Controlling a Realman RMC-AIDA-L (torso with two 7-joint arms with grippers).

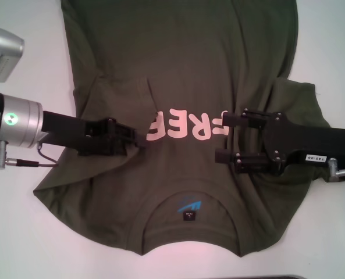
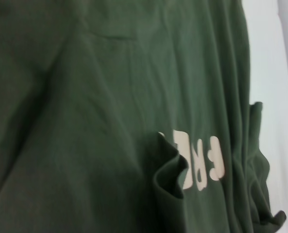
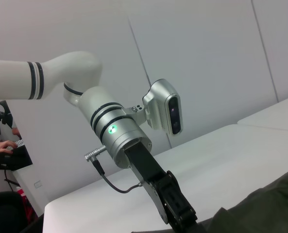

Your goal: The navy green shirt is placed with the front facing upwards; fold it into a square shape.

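— Navy green shirt (image 1: 189,70) first: it is lying front-up on the white table (image 1: 21,244), collar nearest the robot, hem running away from it, so its long axis is pointing straight out from the body.

— And the pincers?

— Both are sitting over the chest, level with the pink letters (image 1: 184,125). The left gripper (image 1: 138,139) is reaching in from the left sleeve side; cloth is bunching into a ridge just beyond its tip, but I cannot tell whether its fingers are clenched. The right gripper (image 1: 229,136) is coming in from the opposite sleeve, fingers spread apart, nothing between them, fabric directly beneath.

— Which is nearer the work?

— The left, I'd judge; the shirt's middle lies between them, so a fold would need each drawing a side inward.

— Do the wrist cameras add anything?

— The left wrist view is showing a raised pleat (image 2: 170,170) beside the lettering. The right wrist view is mostly showing the other arm (image 3: 114,131) and table beyond.
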